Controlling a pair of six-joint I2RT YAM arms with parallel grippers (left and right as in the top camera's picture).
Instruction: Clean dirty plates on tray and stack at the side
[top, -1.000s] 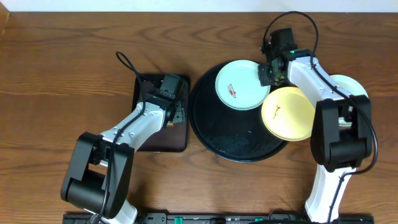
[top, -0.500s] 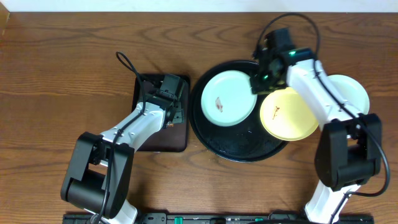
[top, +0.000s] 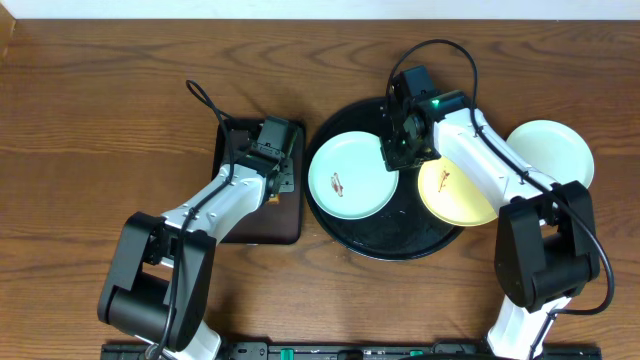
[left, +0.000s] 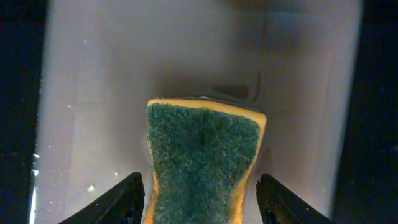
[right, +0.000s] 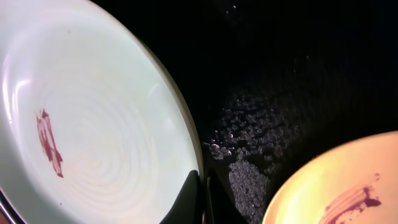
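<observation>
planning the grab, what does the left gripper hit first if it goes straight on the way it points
The sponge, green face toward it, between the fingers of the left gripper, on the dark-brown tray; how near is unclear.

Right arm (top: 480, 165) spans tray (top: 385, 240), front rim free

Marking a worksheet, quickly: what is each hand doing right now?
Left hand: around the green-and-yellow rectangular sponge; grip cannot be told.
Right hand: closed on rim of the pale mint round plate.

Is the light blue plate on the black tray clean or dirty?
Dirty. The mint-blue plate has a reddish smear on its face.
</observation>
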